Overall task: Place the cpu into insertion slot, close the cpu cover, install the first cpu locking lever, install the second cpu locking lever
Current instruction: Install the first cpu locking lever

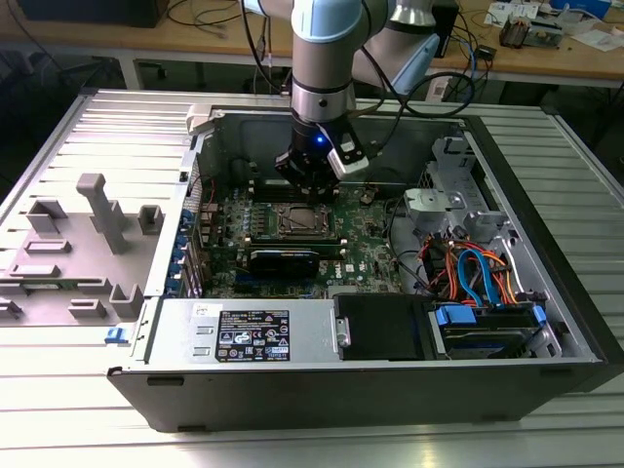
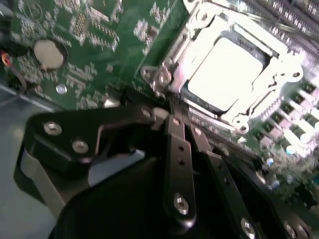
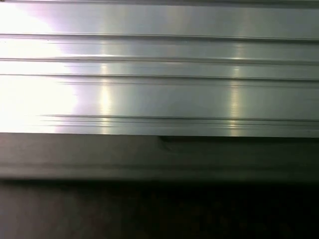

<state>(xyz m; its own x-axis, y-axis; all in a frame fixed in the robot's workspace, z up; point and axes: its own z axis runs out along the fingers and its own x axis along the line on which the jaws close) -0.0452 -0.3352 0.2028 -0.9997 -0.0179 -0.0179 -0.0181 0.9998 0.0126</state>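
Progress check — cpu point(image 2: 227, 72) sits in the insertion slot point(image 2: 199, 102), silvery top showing bright through the window of the cpu cover point(image 2: 271, 79) in the second wrist view. The cover looks folded down flat over the chip, frame lying around its edges, so I judge the first two steps done.

Gripper point(image 2: 172, 112) is right at the socket's edge, just beside the corner with the screw and the hinge hardware. Its two black fingers point(image 2: 179, 159) run side by side and meet at the tips with no gap to speak of; closed, and I see nothing held between them. The tips appear to press or hook at the rim of the socket, near where a thin wire lever would run, but the lever itself is too blurred to pick out, so I cannot tell if either locking lever is latched.

In the exterior view the gripper point(image 1: 310, 185) hangs low inside the open computer case point(image 1: 546, 244), just behind the socket point(image 1: 297, 222) on the green motherboard point(image 1: 366, 255).

Judgement: work stands at the lever stage — both levers count as unconfirmed. The first wrist view gives a ribbed aluminium surface point(image 3: 159, 74), no help here.
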